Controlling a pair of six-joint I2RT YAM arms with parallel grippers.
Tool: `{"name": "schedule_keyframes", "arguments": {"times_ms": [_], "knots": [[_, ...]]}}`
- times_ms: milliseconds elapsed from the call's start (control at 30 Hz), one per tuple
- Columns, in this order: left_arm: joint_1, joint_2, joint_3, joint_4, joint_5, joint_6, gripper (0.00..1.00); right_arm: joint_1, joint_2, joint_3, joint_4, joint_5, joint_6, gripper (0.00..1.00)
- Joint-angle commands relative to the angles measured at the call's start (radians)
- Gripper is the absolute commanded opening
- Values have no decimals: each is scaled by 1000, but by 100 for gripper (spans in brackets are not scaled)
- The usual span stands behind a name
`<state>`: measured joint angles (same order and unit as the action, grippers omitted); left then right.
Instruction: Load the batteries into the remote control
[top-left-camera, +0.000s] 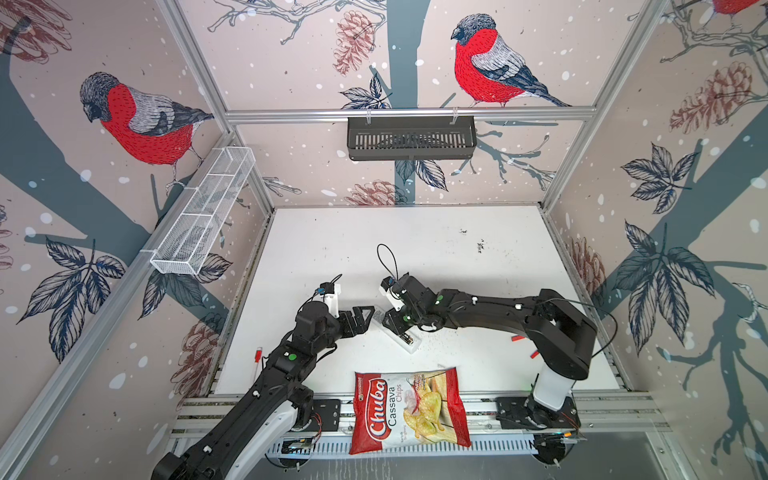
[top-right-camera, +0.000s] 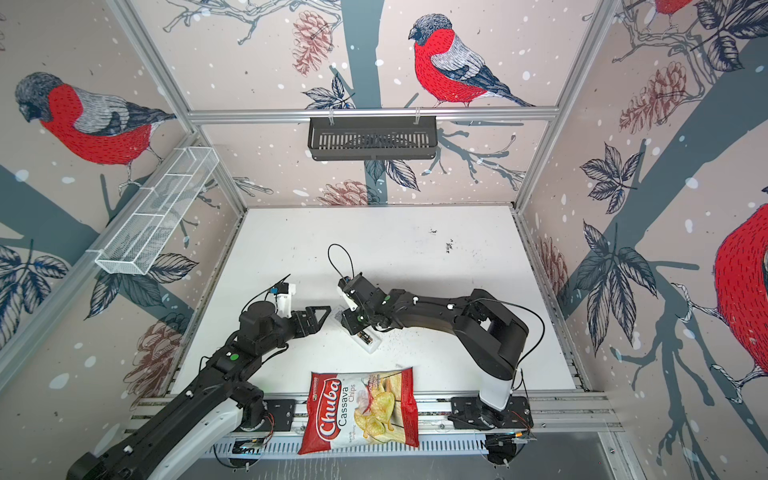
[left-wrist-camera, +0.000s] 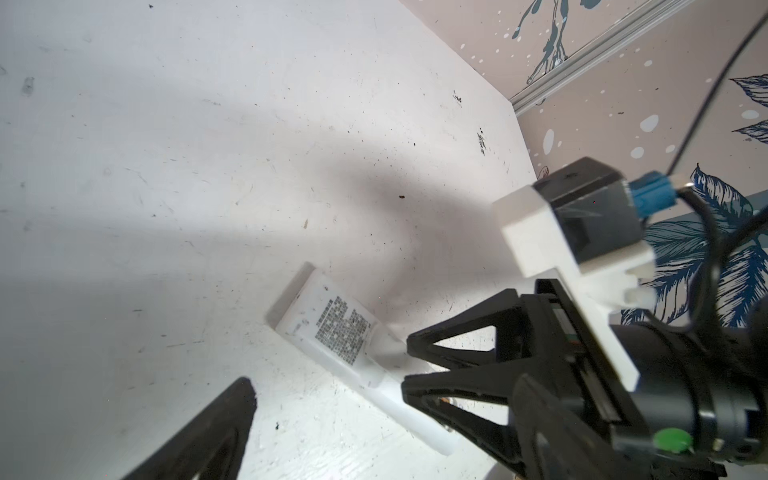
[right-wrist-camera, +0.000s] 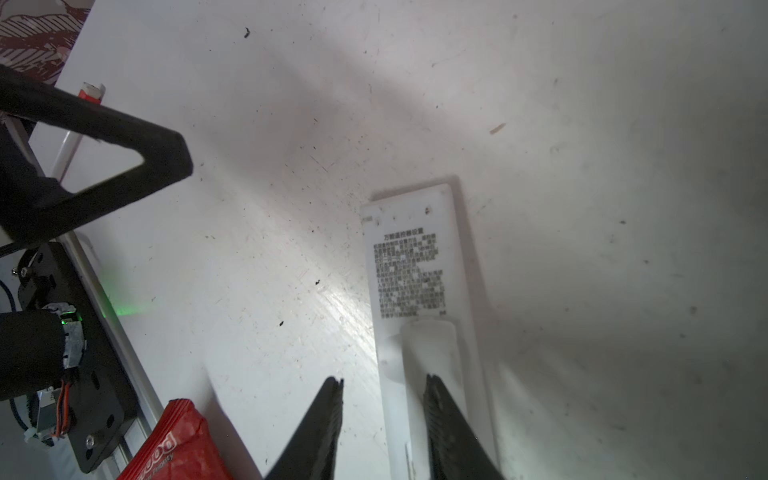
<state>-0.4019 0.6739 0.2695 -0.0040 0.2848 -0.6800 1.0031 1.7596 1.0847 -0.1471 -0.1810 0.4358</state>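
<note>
Hovering at the remote control (right-wrist-camera: 415, 249), left pincer (top-left-camera: 365, 321) gapes wide, right pincer (right-wrist-camera: 383, 378) stands part-spread.

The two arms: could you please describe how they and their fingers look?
The left arm and right arm are black with white segments, green dots and black cables; their fingers are black open triangles, with white camera mounts at the wrists.
</note>
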Motion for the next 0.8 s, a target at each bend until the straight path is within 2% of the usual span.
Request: {"name": "schedule_keyframes", "arguments": {"times_ms": [0,167,300,433,600,767], "knots": [[18,5,0,33,21,6,97,-15,-17,-11,-41,51,-49,41],[31,19,-2,45,38,8,97,-20,0,-11,-63,49,-104,60],[38,24,-1,49,44,7,97,-17,20,-13,-67,26,-145,65],[40,30,-3,53,48,8,97,-15,42,-11,-68,9,-170,63],[43,30,-3,55,50,8,97,-14,55,-12,-71,19,-181,50],[48,40,-3,59,53,8,97,-12,64,-5,-82,24,-199,46]]}}
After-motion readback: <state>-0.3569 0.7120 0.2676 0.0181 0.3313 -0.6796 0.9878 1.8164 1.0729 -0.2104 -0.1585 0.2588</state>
